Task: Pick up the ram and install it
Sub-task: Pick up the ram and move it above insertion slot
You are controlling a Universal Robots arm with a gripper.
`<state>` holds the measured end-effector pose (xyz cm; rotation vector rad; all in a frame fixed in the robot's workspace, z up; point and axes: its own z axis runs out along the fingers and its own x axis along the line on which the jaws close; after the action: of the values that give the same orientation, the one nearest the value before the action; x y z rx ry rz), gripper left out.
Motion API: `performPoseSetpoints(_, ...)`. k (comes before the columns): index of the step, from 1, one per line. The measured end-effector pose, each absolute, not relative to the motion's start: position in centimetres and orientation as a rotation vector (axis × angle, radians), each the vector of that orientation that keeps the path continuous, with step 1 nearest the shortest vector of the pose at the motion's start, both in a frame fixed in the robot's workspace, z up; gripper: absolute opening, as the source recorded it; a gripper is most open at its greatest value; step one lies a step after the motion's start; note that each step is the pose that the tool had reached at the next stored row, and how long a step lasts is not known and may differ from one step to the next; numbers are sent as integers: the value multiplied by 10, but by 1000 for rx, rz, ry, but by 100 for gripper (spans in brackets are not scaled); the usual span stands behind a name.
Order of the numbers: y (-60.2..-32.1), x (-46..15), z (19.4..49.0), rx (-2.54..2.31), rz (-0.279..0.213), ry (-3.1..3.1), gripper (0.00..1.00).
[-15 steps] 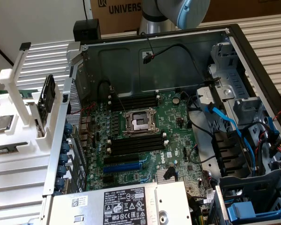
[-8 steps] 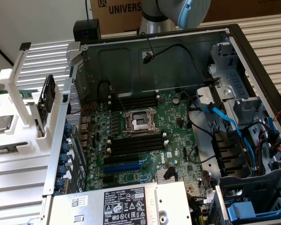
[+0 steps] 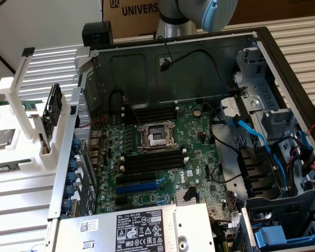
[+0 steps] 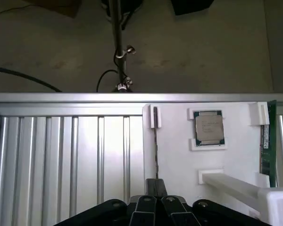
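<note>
Several parts were held in a white fixture [image 4: 179, 155] on the ribbed metal bench [image 4: 61, 160]: a square processor [image 4: 209, 128] lying flat in its recess, a thin dark plate [image 4: 155, 141] set on edge, and the ram [image 4: 269, 141], a green stick standing on edge at the side of the fixture away from the plate. The claw [image 4: 156, 188] was seen closed and empty, nearest to the end of the dark plate and well apart from the ram; whether the plate was touched could not be told. The processor and a white bar [image 4: 231, 184] of the fixture lay between claw and ram. Beyond the bench's edge, a bare floor [image 4: 203, 47], a dark cable [image 4: 23, 77] and a thin upright pole [image 4: 116, 42] were shown in the wrist view. In the exterior view an open computer case [image 3: 136, 68] was shown, its motherboard [image 3: 197, 152] exposed, with black memory slots [image 3: 152, 160] on both sides of the processor socket [image 3: 156, 137], a blue expansion slot [image 3: 137, 187], blue cables [image 3: 249, 131] and a labelled power supply [image 3: 142, 228]. The arm [image 3: 199, 13] was seen before a cardboard box [image 3: 131, 13].
</note>
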<state>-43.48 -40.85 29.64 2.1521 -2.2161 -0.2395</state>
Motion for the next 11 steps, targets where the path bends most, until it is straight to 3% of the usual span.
performPoseSetpoints(7, -396, -444, 279, 2145, -198, -2211, 10)
performPoseSetpoints(11, -386, -455, 270, 2163, -144, -2229, 10)
